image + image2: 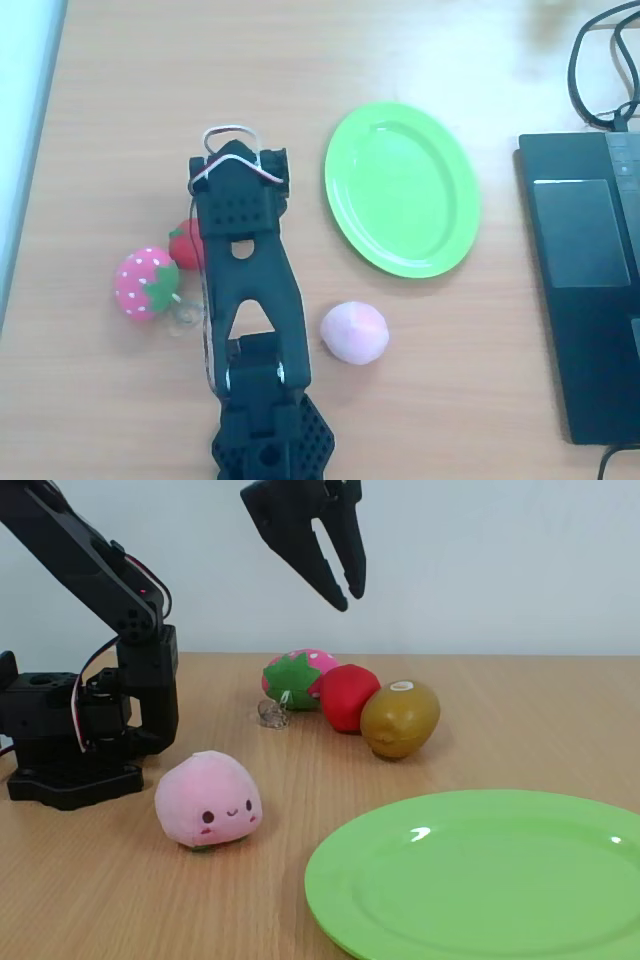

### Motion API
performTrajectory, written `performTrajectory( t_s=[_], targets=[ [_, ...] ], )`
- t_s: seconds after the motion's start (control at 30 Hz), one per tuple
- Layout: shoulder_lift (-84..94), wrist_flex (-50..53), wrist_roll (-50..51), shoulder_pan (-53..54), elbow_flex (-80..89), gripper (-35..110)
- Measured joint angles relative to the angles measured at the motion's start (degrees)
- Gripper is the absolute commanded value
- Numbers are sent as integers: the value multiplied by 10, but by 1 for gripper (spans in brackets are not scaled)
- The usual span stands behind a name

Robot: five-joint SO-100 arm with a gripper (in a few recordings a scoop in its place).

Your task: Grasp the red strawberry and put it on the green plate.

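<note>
Above fruit cluster, fixed view: gripper point(340, 585) hangs high, fingers slightly apart, empty. Strawberry point(348, 697) on table between pink strawberry point(300, 678) and kiwi point(400, 718); overhead view, arm half hides it. Plate point(402, 188) right, bare.

claw point(347, 592): matt black plastic | green plate point(480, 880): glossy smooth plastic | peach point(208, 800): soft plush cloth | red strawberry point(348, 697) below claw: smooth, slight sheen | tabletop point(520, 720): wood-grain, smooth

Pink peach point(208, 801) nearest the fixed camera — brown kiwi point(400, 718), dotted pink strawberry point(298, 678) behind — laptop point(585, 285) on wooden table point(130, 90).
</note>
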Motion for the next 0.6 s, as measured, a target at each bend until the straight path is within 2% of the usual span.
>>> performTrajectory(
  t_s=[0.1, 0.13, 0.2, 0.43, 0.6],
  targets=[
    [-16, 33, -152, 1, -9, 51],
    [-25, 36, -173, 1, -10, 56],
    [-45, 47, -196, 8, -16, 59],
    [-105, 48, -220, 21, -18, 59],
    [-158, 3, -189, 27, -11, 58]
  ],
)
